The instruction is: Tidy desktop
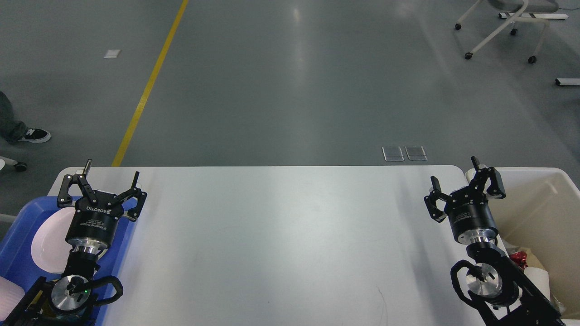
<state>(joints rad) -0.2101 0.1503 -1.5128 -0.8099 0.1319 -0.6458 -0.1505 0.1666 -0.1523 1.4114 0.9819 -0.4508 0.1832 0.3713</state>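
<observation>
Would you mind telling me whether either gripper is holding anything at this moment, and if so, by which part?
Nothing is held. The left gripper and the right gripper both stand open and empty above the desktop.

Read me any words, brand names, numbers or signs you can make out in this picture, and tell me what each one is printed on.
"ROBOTIQ": white brand lettering, seen upside down, on the black body of the left gripper.
Smaller white print below that brand name on the same body: too small to read.
Faint white print on the body of the right gripper: too small to read.
No writing shows on the desktop, the blue tray or the cream bin.
</observation>
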